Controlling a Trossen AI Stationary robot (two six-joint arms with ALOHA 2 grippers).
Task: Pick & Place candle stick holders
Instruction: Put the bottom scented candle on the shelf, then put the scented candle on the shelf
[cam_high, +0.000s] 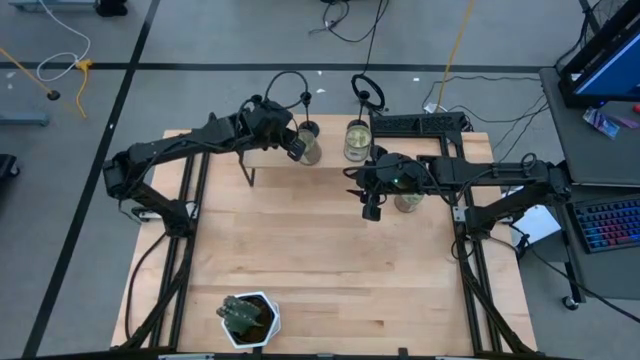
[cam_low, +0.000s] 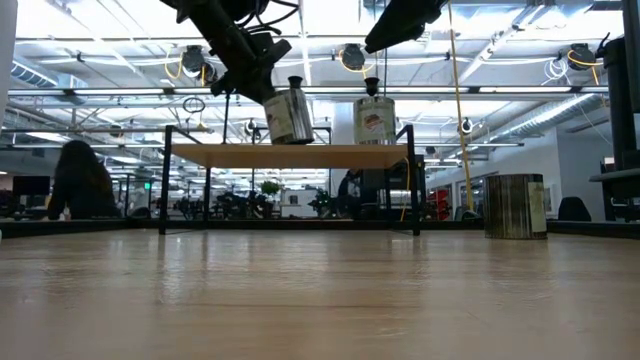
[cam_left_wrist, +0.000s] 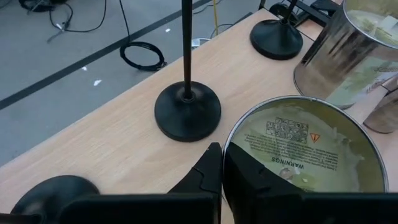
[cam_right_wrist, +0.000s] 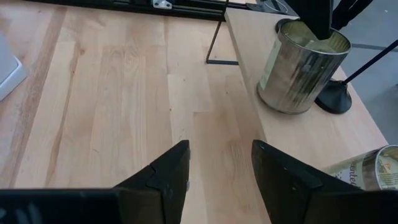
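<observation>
Three black candle stick holders stand by their round disc bases on the raised wooden shelf (cam_left_wrist: 93, 143) at the table's far side: one in the middle (cam_left_wrist: 186, 112), one farther off (cam_left_wrist: 277, 38), one at the near corner (cam_left_wrist: 50, 193). My left gripper (cam_high: 298, 148) is shut on a pale green-gold tin (cam_left_wrist: 305, 149) on the shelf, not on a holder. A second tin (cam_left_wrist: 348, 50) stands beside it. My right gripper (cam_right_wrist: 221, 168) is open and empty above the bare table, in front of the shelf. My left gripper holds the tin by its rim wall (cam_left_wrist: 227, 146), one finger inside the open tin and one outside. The fingers come from above, slanting down from the table's left. The tin is tilted (cam_low: 290, 115), its bottom at the shelf top; whether it rests there I cannot tell.
A third tin (cam_high: 408, 200) stands on the table under my right arm and shows in the low view (cam_low: 515, 205). A white pot with a green plant (cam_high: 250, 318) is at the table's near edge. The shelf stands on thin black legs (cam_low: 165, 185).
</observation>
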